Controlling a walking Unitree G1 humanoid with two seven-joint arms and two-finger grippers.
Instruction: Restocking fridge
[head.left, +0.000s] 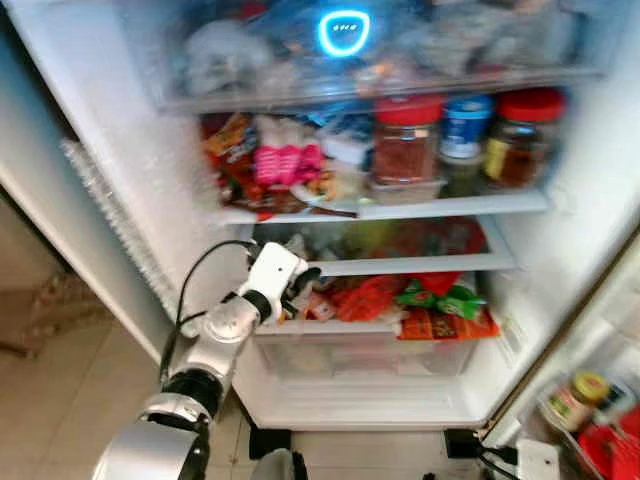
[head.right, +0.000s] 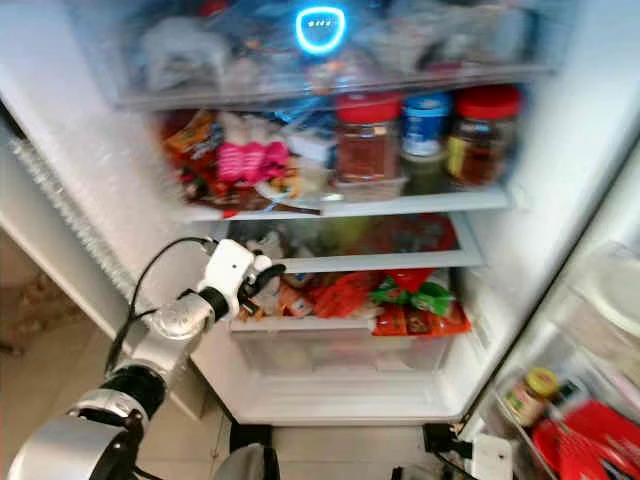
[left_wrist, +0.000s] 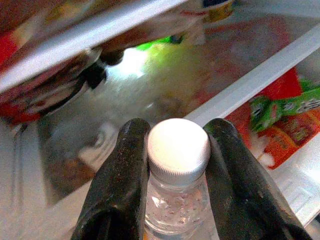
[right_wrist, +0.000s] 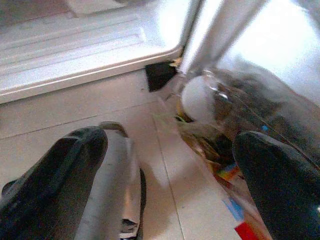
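Left gripper (left_wrist: 177, 165): clenched on a clear bottle (left_wrist: 176, 200) below its white cap (left_wrist: 178, 147), at the left end of the fridge (head.left: 120, 200) lower shelves.
Lower shelf (head.left: 400, 265): white rail just ahead of the bottle; red and green packets (head.left: 440, 300) lie to the right.
Middle shelf (head.left: 450, 205): pink packet (head.left: 285, 160) at left, three jars (head.left: 405, 140) with red and blue lids at right.
Door bin (head.left: 590, 420): small jar, red items.
Right gripper (right_wrist: 165, 175): fingers spread wide, grasping nothing, over tiled floor (right_wrist: 75, 105).
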